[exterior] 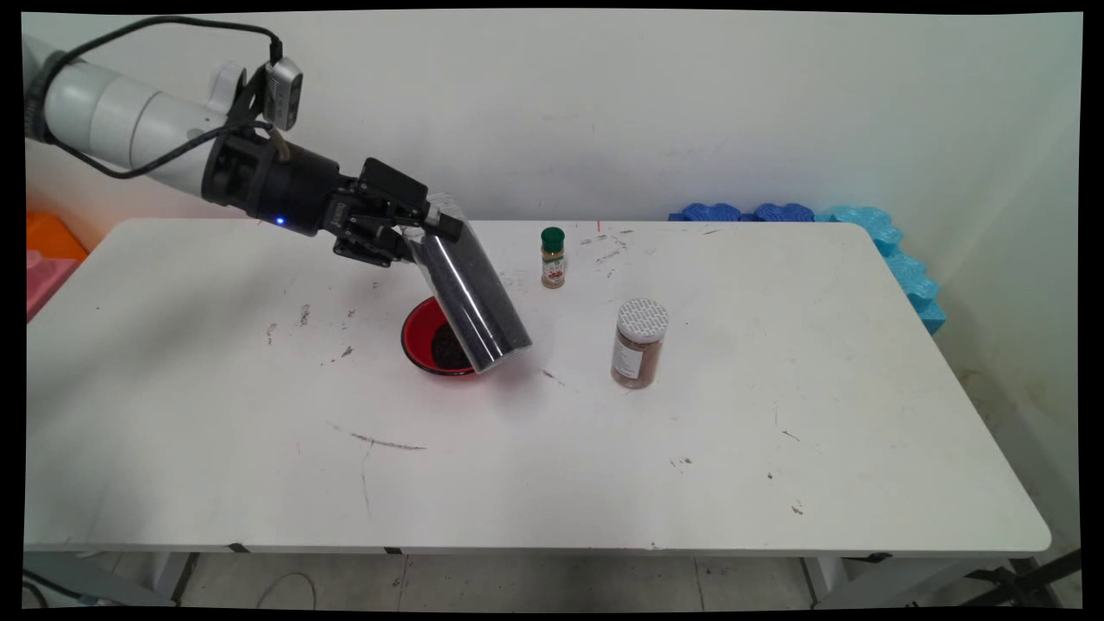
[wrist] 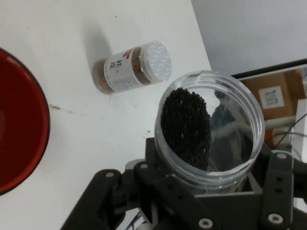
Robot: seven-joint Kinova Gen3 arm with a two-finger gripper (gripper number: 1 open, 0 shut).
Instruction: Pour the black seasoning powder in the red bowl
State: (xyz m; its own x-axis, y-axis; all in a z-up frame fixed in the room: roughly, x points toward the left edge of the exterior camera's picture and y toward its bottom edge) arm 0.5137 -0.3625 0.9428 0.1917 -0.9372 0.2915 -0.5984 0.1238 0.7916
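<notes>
One clear cylinder jar (exterior: pixel 470 293) of small black grains is sitting clamped in the black pincer (exterior: pixel 412 231), gripped near its upper end, so the pincer is closed on the jar. Jar is tilting steeply in the main view, upper end toward the arm at upper left, lower end hanging over the right edge of a red bowl (exterior: pixel 421 332). Cannot tell if the jar is touching the bowl. Bowl is holding a dark pile of the same kind of black grains. In the hand view the jar (wrist: pixel 209 128) is showing an open mouth with no lid, black grains (wrist: pixel 186 127) lying banked against one side of the inner wall, pincer (wrist: pixel 206 191) linkage wrapping it just below the mouth at the bottom edge. Red bowl (wrist: pixel 21 129) is showing at that view's left edge.

White tabletop (exterior: pixel 604 466) is carrying two more items to the right of the bowl. Small spice bottle (exterior: pixel 553 257) with green cap is standing upright, farther back, apart from the jar. Bigger jar of brown spice (exterior: pixel 639 342) with white perforated lid is standing upright, nearer the front, well right of the bowl; in the hand view it (wrist: pixel 132 67) is showing a white label with red mark. Blue foam pieces (exterior: pixel 862 233) are lying along the tabletop's far right corner. Dark scuffs are marking the tabletop.
</notes>
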